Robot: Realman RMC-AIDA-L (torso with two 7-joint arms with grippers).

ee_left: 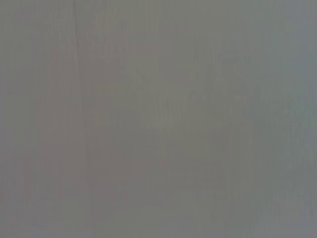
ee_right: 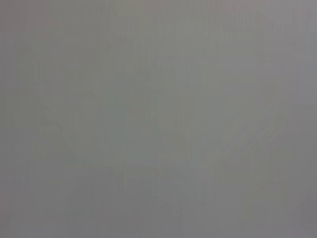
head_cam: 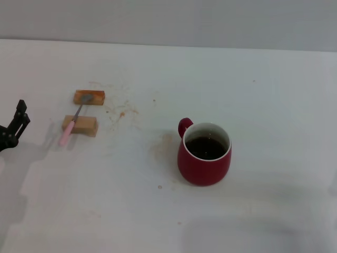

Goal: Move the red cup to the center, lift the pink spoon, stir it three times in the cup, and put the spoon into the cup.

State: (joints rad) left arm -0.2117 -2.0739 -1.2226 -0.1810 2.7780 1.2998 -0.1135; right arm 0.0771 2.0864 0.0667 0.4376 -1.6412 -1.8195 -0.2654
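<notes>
Progress judged partial at most. Red cup found upright on the white table, slightly right of the middle of the head view, handle turned toward the far left, dark liquid inside; position looks near enough to centre that the first step may count as done, though not certain from this evidence. Pink spoon found well apart from the cup, on the left, laid as a bridge across two tan blocks: bowl on the far block, pink handle over the near block with its end reaching down to the table. Spoon untouched by any pincer; lifting, three stirs and placing into the cup all judged outstanding.

Left gripper seen at the left edge of the head view, near the spoon but not touching, fingers spread with nothing between them. Right gripper not in view. Both wrist views blank grey, nothing to report from either. Brown stains noted on the table between blocks and cup.
</notes>
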